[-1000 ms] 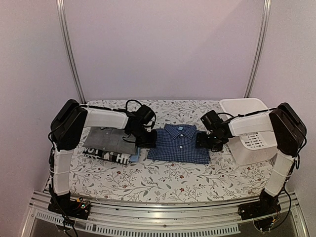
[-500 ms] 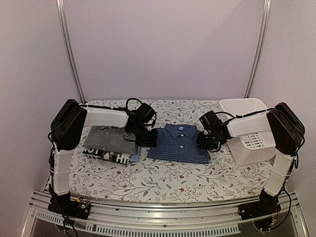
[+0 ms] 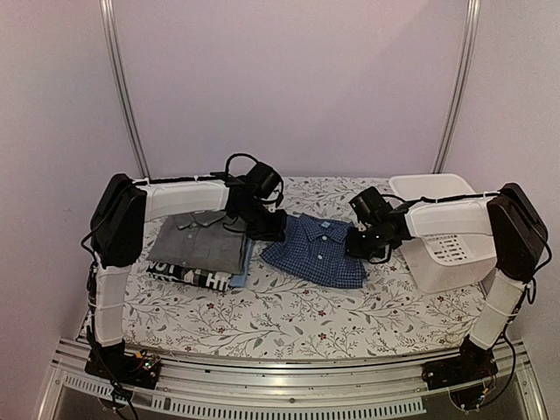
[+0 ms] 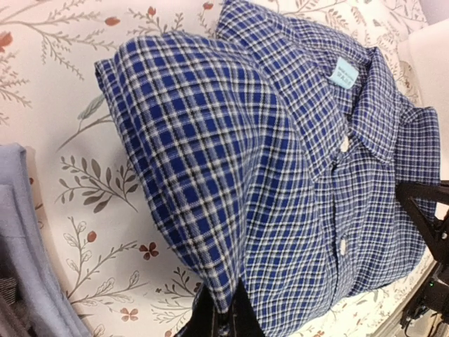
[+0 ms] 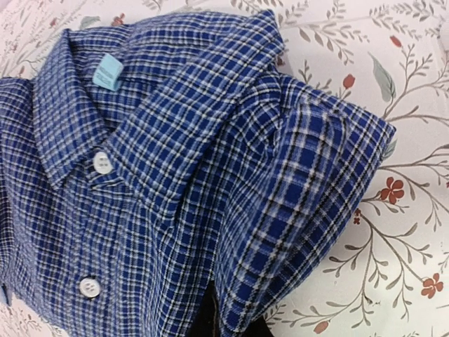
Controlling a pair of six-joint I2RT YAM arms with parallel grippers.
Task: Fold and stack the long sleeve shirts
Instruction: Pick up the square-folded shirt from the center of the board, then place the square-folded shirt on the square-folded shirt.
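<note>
Top view: your folded blue check shirt [image 3: 317, 254] is being lifted off mid-table [image 3: 289, 319], between the stack [image 3: 197, 249] on the left and the basket [image 3: 442, 249] on the right. The left gripper [image 3: 267, 229] and right gripper [image 3: 360, 245] each pinch a shoulder-side edge, prob. to carry it w/o unfolding. The wrists hide the fingertips here.

Left wrist: jaws clamped on the side fold, cloth bunched upward; tips cut off at btm edge.

Right wrist: same grip on the opposite fold; fingers barely show, hem out of frame.
</note>
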